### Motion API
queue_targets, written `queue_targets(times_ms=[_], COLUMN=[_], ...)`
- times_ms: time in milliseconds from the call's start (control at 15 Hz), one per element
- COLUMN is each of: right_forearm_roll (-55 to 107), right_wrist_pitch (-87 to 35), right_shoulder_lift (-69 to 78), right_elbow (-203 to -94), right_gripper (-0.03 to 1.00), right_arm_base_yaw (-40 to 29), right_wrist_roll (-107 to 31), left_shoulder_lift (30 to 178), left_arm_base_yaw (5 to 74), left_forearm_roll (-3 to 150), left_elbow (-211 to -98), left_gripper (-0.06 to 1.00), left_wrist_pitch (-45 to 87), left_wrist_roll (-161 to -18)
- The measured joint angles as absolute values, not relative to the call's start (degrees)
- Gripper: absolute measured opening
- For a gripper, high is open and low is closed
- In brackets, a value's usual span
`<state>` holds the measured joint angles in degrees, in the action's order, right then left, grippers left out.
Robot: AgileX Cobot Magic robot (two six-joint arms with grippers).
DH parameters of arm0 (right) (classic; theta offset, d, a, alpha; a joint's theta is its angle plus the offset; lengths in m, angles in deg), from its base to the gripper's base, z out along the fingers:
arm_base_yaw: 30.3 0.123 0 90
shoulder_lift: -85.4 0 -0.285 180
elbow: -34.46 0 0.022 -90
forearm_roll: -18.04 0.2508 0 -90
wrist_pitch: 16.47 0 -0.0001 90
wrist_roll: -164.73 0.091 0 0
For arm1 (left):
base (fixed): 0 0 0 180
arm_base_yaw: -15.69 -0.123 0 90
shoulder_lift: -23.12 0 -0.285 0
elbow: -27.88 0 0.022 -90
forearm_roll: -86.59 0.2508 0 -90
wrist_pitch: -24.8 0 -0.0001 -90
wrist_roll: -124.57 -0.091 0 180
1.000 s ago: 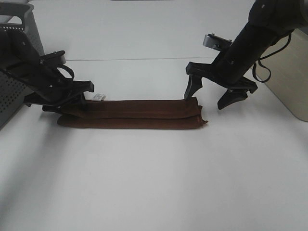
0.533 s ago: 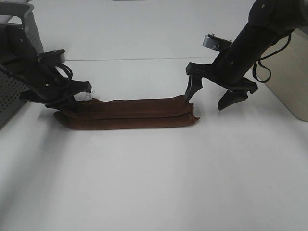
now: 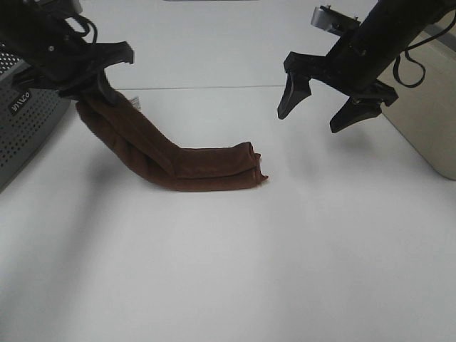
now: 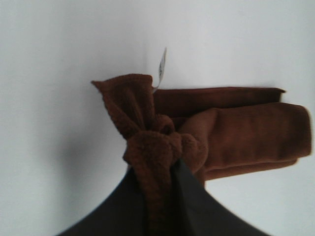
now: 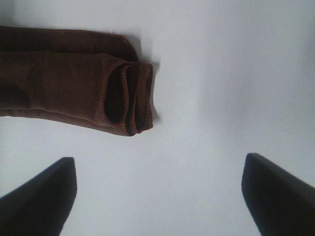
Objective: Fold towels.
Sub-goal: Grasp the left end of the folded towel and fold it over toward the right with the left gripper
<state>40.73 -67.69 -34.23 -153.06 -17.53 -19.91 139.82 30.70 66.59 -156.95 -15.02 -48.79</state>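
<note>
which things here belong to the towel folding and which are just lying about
Belong to the job:
brown towel, with its white tag
left pincer, shut on one end of the towel
right pincer, open, holding nothing

Just lying about:
grey perforated basket at the left edge
beige box at the right edge

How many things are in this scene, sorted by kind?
Brown towel: 1
Black robot arms: 2 (left arm, right arm)
Grey perforated bin: 1
Beige box: 1
Total: 5
</note>
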Motion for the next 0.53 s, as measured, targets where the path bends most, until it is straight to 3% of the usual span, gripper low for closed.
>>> queue_targets(times_ms=[333, 533], right_forearm_roll=[40.21, 40.04], right_wrist_pitch=[-70.27, -72.56], right_shoulder_lift=[-29.30, -28.67], right_elbow=[-153.06, -153.06], right_gripper=[0.85, 0.85], right_arm_base_yaw=[-17.53, -17.53], right_wrist_roll=[-19.91, -19.91], left_shoulder_lift=[141.77, 147.61], left_arm_base_yaw=[39.41, 43.48], left_forearm_roll=[62.98, 60.06], left_elbow=[-159.30, -161.82], left_gripper=[0.13, 0.28], left_wrist_pitch=[-10.95, -8.49], left_wrist_roll=[-44.32, -41.45])
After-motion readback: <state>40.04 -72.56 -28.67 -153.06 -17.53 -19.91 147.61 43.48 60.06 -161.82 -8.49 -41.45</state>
